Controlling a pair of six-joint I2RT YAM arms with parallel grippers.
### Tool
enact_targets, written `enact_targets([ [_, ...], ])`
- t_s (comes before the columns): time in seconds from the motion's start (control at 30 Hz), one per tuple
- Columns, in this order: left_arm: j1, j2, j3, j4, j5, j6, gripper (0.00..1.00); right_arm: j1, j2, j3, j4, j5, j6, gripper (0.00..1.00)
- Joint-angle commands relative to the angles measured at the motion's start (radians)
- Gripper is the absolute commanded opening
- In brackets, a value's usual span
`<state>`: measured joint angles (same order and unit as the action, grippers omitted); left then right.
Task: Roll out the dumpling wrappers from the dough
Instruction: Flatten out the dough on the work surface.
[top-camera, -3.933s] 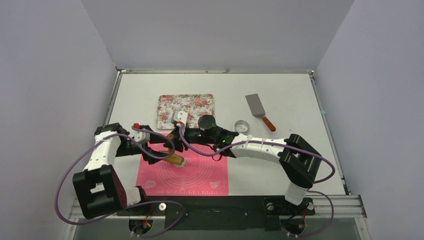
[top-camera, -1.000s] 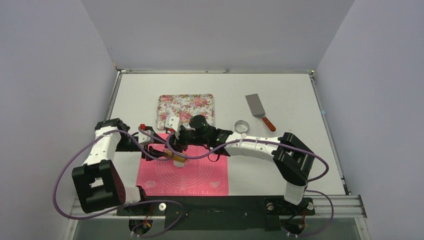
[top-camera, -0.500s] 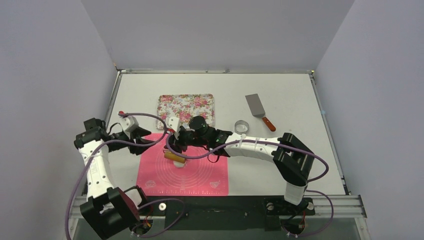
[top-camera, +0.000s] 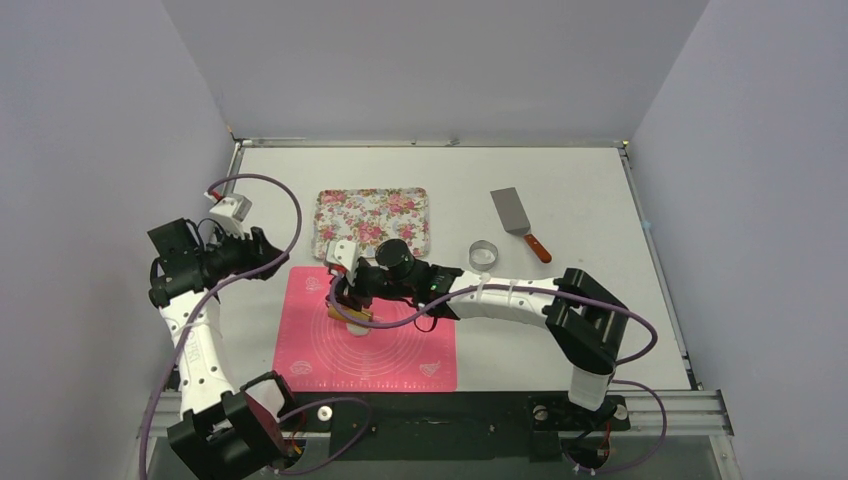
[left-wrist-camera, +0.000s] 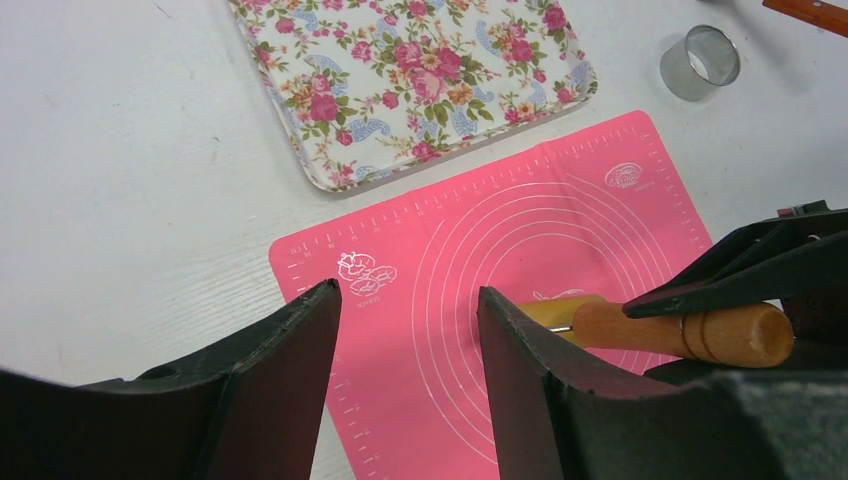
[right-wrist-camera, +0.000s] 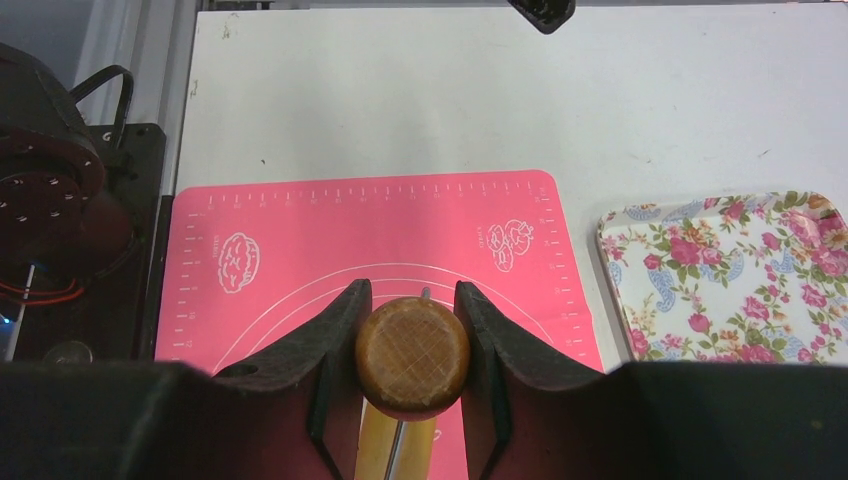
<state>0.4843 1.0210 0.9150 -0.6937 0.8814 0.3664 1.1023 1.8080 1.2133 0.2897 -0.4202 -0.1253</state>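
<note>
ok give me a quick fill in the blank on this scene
The right gripper is shut on the wooden rolling pin, over the pink silicone ____.
The left gripper stands ____, holding nothing.
The small metal ring cutter stands right of the floral ____.
Missing: mat; open; tray

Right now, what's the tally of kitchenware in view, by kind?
Floral tray: 1
Pink silicone mat: 1
Metal ring cutter: 1
Metal spatula: 1
Wooden rolling pin: 1
Total: 5
</note>
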Motion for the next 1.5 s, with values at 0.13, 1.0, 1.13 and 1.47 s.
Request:
enact_targets([
  [0.13,-0.021,-0.038,-0.009,0.046,-0.022,-0.063,0.51,0.021,-0.011,-0.078,-0.086,0.032,-0.011,0.00],
  [1.0,-0.023,-0.044,-0.013,0.070,-0.065,-0.061,0.51,0.040,0.058,-0.185,-0.043,0.005,0.078,0.00],
  [1.13,-0.023,-0.045,-0.013,0.073,-0.071,-0.062,0.51,0.041,0.071,-0.181,-0.045,0.000,0.082,0.00],
  [1.47,-0.022,-0.048,-0.030,0.098,-0.097,-0.070,0.51,0.041,0.115,-0.163,-0.092,-0.005,0.075,0.00],
])
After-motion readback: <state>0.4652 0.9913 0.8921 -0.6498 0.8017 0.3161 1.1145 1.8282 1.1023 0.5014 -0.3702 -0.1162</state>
